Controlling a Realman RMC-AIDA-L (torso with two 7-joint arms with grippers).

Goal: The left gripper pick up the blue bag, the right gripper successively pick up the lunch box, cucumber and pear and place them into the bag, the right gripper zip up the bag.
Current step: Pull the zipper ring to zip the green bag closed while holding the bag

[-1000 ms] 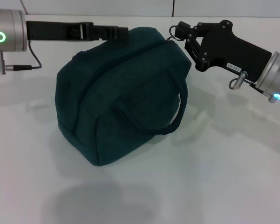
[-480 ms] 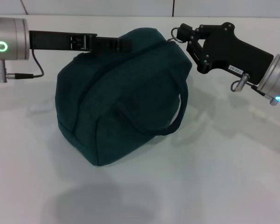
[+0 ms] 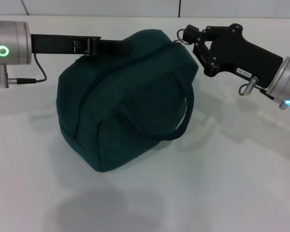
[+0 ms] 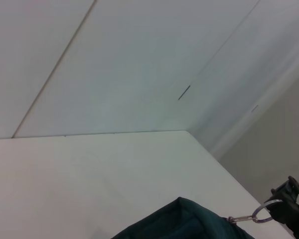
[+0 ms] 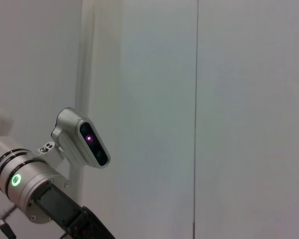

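**Bag zipped shut, held only by its ring pull**

The bag (image 3: 121, 101) is dark teal-blue fabric, plump and rounded, closed along its top, sitting slightly tilted on the white table. One loop handle (image 3: 181, 121) droops down its near side. The left gripper (image 3: 128, 44) reaches in level to the bag's top edge near its middle. The right gripper (image 3: 183, 36) is at the top right corner, where the ring pull (image 4: 261, 214) sticks out from the bag.
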